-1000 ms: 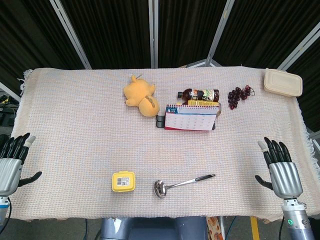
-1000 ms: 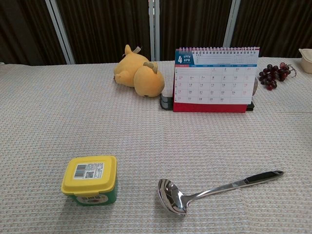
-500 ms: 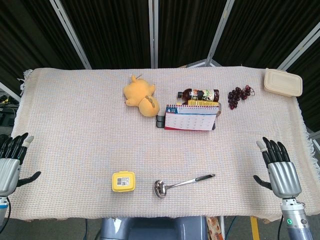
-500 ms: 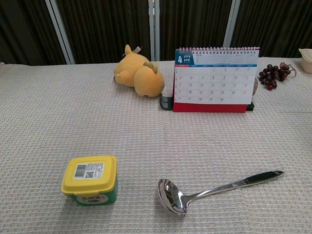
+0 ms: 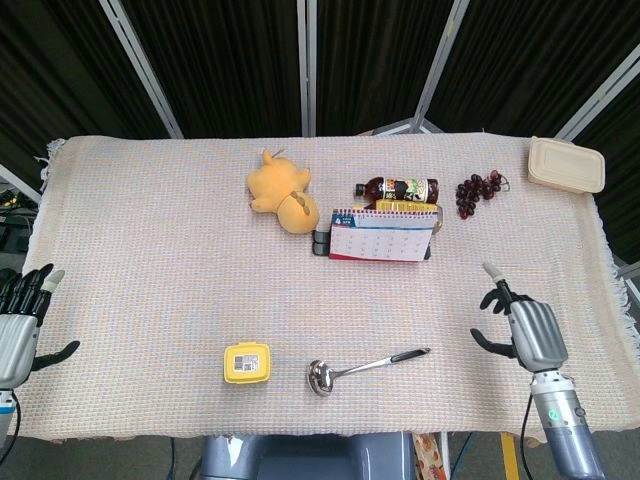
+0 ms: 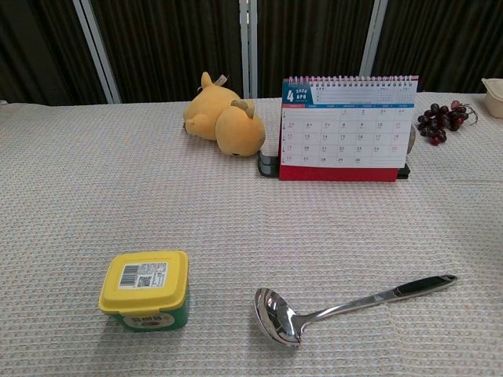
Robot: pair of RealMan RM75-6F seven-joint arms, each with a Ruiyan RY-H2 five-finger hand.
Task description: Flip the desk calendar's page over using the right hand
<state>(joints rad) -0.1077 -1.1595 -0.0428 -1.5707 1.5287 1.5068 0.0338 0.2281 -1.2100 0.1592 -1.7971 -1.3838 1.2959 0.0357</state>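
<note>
Starting nearest the robot, the right hand (image 5: 525,330) is seen over the desk's (image 5: 150,260) near right edge, holding nothing, its fingers (image 5: 494,273) loosely curled with one pointing forward. The left hand (image 5: 18,320) is held at the near left edge, empty, with its fingers spread. Between them lie a yellow-lidded tub (image 6: 145,289) and a steel ladle (image 6: 346,305).

Farther back, the desk calendar (image 6: 348,129) stands upright at mid-desk, well apart from the right hand, its April page facing the robot. A plush toy (image 6: 222,118), a bottle (image 5: 398,188) and grapes (image 6: 440,119) are seen beside and behind it.

The reach is judged barely begun; the next move calls for the right hand to be carried forward and leftward to the page's lower edge.

Compared with a second ago, the right hand has tilted inward and its fingers have curled; nothing else has shifted.
</note>
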